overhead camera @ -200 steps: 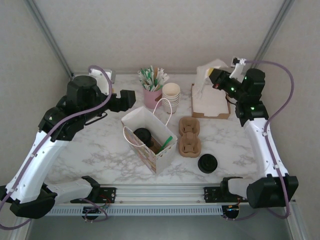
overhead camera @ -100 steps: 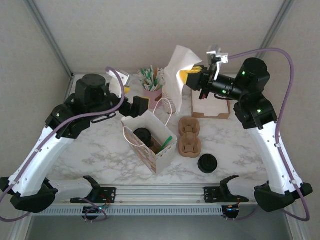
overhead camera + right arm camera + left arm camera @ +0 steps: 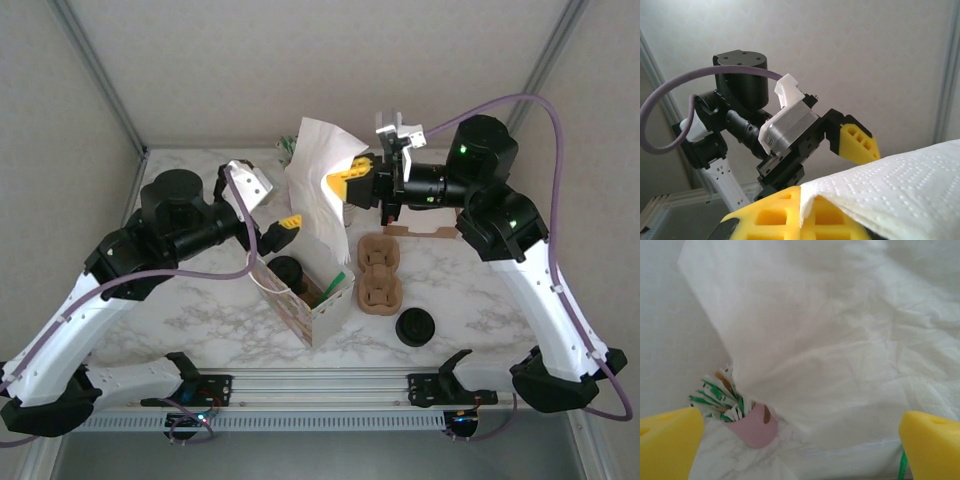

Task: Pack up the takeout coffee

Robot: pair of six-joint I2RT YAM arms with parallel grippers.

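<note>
The takeout coffee (image 3: 286, 270), a cup with a black lid, stands inside the white paper bag (image 3: 318, 305) at mid table. My right gripper (image 3: 342, 187) hangs above and behind the bag, shut on a white paper napkin (image 3: 318, 175) that droops toward the bag's mouth. In the right wrist view its yellow fingers (image 3: 790, 215) pinch the napkin (image 3: 900, 180). My left gripper (image 3: 284, 232) is at the bag's back left rim, open. In the left wrist view its yellow fingertips (image 3: 667, 440) stand wide apart with the napkin (image 3: 840, 340) just ahead of them.
A brown cup carrier (image 3: 378, 272) lies right of the bag and a pile of black lids (image 3: 415, 326) sits in front of it. The pink cup of straws (image 3: 754, 425) stands behind the napkin. The napkin box's edge (image 3: 432, 232) shows under the right arm.
My right gripper has swung left from the napkin box, carrying the napkin to above the bag. The left gripper has moved right toward the bag and opened fully.
</note>
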